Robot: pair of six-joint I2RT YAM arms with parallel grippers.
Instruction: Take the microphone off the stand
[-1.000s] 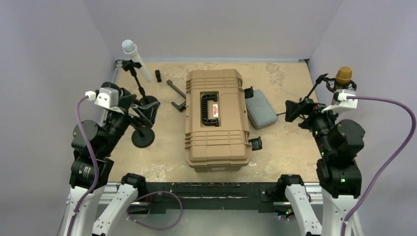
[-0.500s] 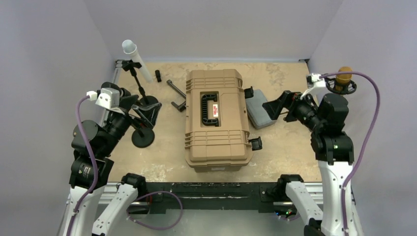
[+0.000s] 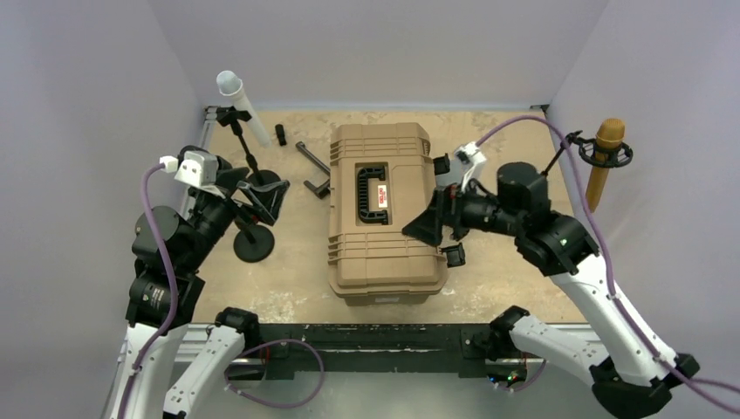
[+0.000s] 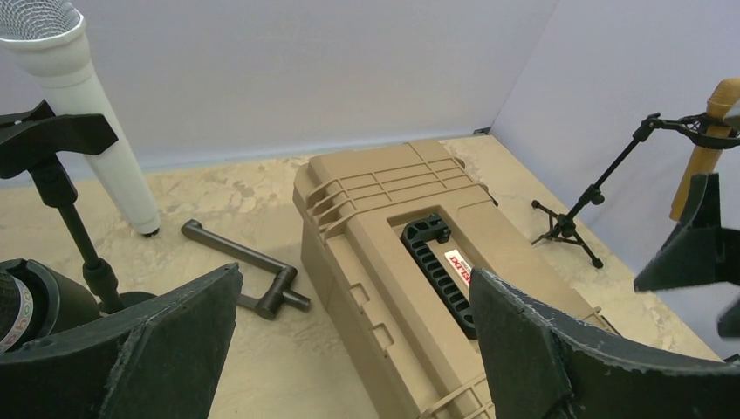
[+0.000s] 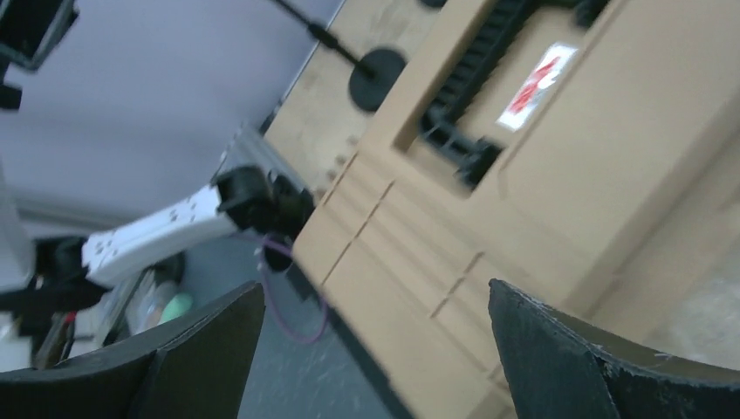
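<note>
A white microphone [image 3: 238,101] sits tilted in a black clip on a stand with a round black base [image 3: 253,247] at the back left; it also shows in the left wrist view [image 4: 83,113]. A gold microphone [image 3: 604,161] hangs in a ring mount on a small tripod stand [image 3: 563,155] at the far right, and shows in the left wrist view [image 4: 709,148]. My left gripper [image 3: 260,199] is open and empty beside the white microphone's stand pole. My right gripper [image 3: 434,218] is open and empty over the right side of the tan case, far from both microphones.
A large tan hard case [image 3: 382,209] with a black handle fills the table's middle. A black L-shaped bar [image 3: 312,166] and a small black piece [image 3: 280,133] lie left of it. The right wrist view is blurred and shows the case [image 5: 541,175] and the round base [image 5: 377,78].
My right arm has swung left, from beside the gold microphone's stand to over the case's right side. The gold microphone now stands fully uncovered. My left arm has barely moved.
</note>
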